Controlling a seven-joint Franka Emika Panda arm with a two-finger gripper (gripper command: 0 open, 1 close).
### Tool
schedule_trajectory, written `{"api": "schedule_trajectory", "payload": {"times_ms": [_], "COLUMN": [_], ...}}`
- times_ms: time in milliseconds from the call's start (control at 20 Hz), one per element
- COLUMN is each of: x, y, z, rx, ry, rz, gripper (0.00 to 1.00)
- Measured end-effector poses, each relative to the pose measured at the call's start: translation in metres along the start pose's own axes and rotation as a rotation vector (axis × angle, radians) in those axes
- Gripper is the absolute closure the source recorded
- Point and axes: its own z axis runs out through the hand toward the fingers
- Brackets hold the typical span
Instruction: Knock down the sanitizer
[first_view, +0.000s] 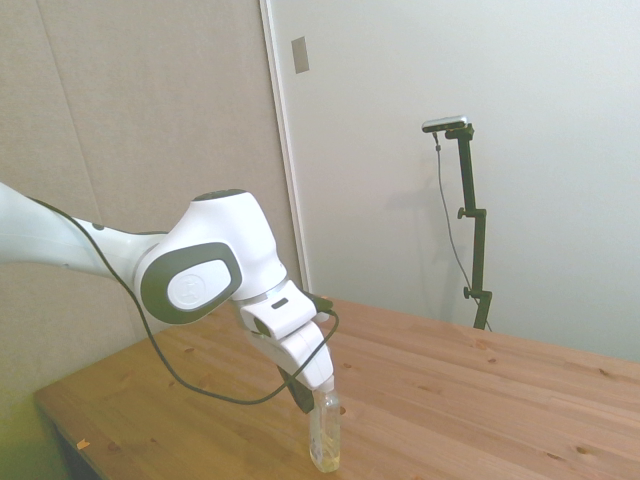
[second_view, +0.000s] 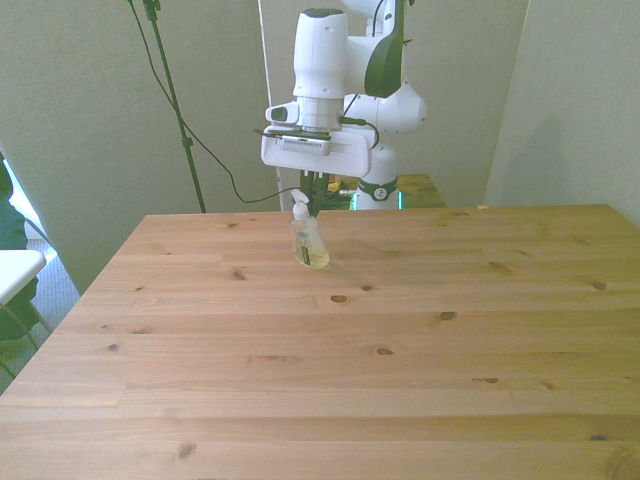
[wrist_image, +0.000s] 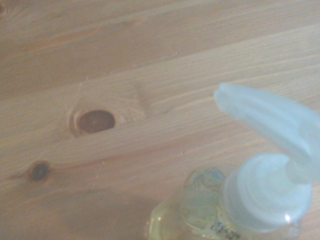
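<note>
Near the table's (second_view: 300, 380) far edge the sanitizer (second_view: 310, 238) stands tilted, bare wood wide open on its other sides. Right behind its neck hangs the gripper (second_view: 308, 195); whether its fingers are open can't be told.

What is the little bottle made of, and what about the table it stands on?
The sanitizer looks like clear, smooth plastic: you can see yellowish liquid through it, and its pump top looks like white, slightly shiny plastic. The table looks like pale wood, probably pine, with grain lines, plank seams and dark knots.
</note>
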Motion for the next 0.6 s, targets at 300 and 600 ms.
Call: {"api": "schedule_trajectory", "payload": {"times_ms": [300, 600], "x": [0.045, 0.087], "y": [-0.017, -0.027], "z": [0.013, 0.032], "rx": [0.000, -0.011], "ry": [0.019, 0.028], "rz": [0.066, 0.120], "gripper": [1.00, 0.00]}}
